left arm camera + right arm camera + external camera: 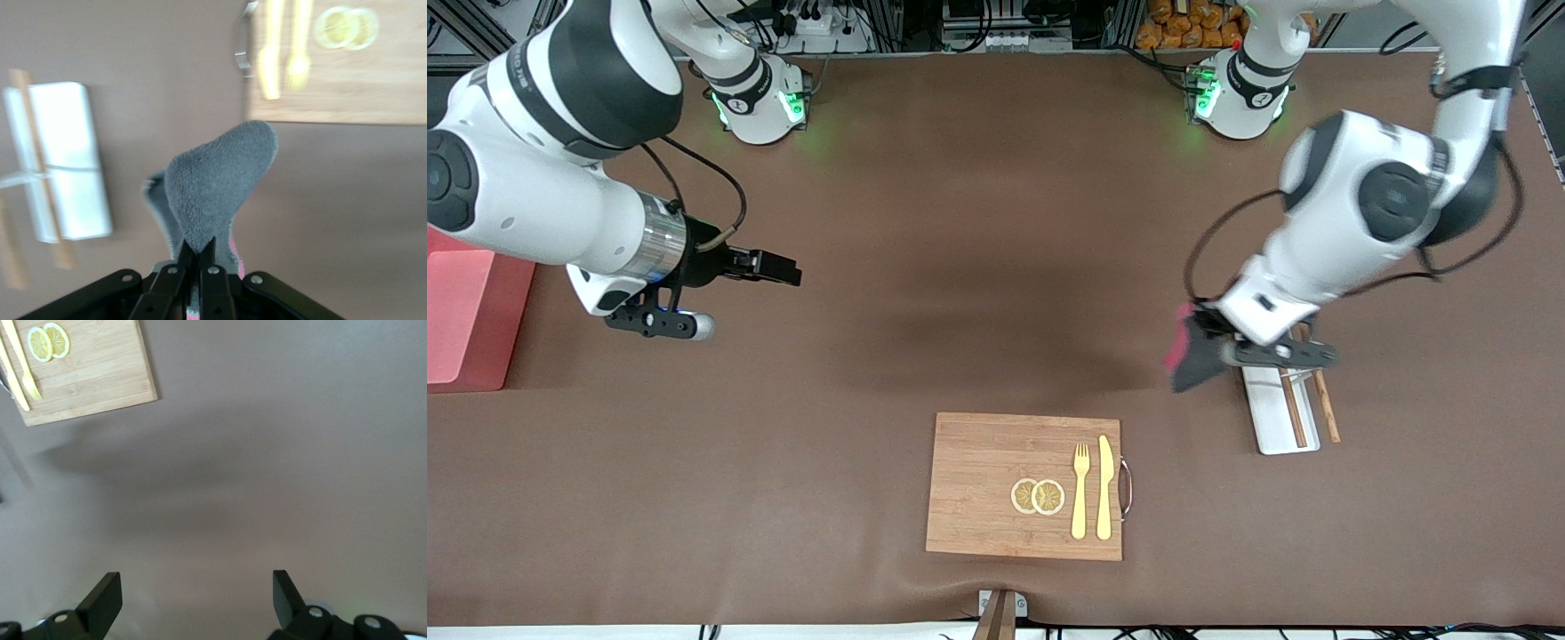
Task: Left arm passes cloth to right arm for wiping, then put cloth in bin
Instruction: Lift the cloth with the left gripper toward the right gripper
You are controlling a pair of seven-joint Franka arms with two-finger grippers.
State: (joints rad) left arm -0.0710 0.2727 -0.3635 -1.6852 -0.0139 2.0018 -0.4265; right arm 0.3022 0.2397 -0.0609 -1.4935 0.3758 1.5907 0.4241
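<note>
A robotics lab is indicated by aluminium framing (996, 22), cabling and a brown-covered table (960, 267) where arm bases are mounted.

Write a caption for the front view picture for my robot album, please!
Left gripper holds the cloth beside the white tray; right gripper waits open near the pink bin.
</note>
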